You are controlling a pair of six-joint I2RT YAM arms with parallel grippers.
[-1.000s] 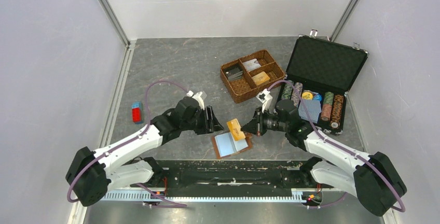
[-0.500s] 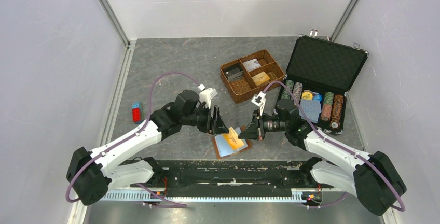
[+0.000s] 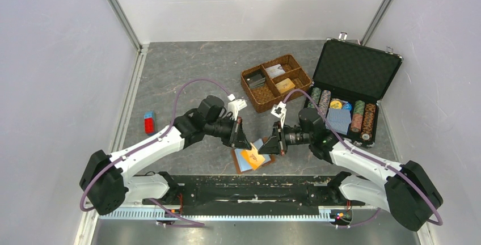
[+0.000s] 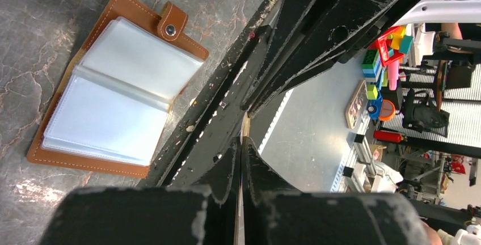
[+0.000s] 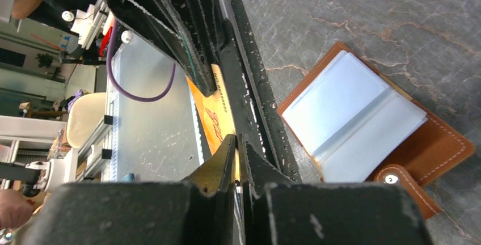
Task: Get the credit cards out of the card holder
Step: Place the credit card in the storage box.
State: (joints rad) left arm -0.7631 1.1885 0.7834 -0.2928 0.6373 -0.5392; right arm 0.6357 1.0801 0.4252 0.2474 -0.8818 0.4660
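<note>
The card holder [image 3: 245,163] lies open on the grey table at the near edge, tan leather with pale clear sleeves [image 4: 116,94] and a snap tab [image 4: 171,22]; it also shows in the right wrist view as card holder [image 5: 363,117]. One golden-orange credit card [image 3: 253,155] hangs just above it, held from both sides. My left gripper [image 3: 243,141] is shut on the card's left edge, which runs edge-on as a thin strip between the jaws [image 4: 245,127]. My right gripper [image 3: 265,148] is shut on the same card [image 5: 218,114].
A woven brown compartment basket [image 3: 276,82] stands behind the grippers. An open black case [image 3: 353,69] with poker chips and a blue deck sits at the right. A small red and blue block [image 3: 149,122] lies at the left. The black mounting rail [image 3: 244,191] runs along the near edge.
The left gripper moved right to the card and shut on it. The right gripper raised the card slightly over the open holder and tilted it.
</note>
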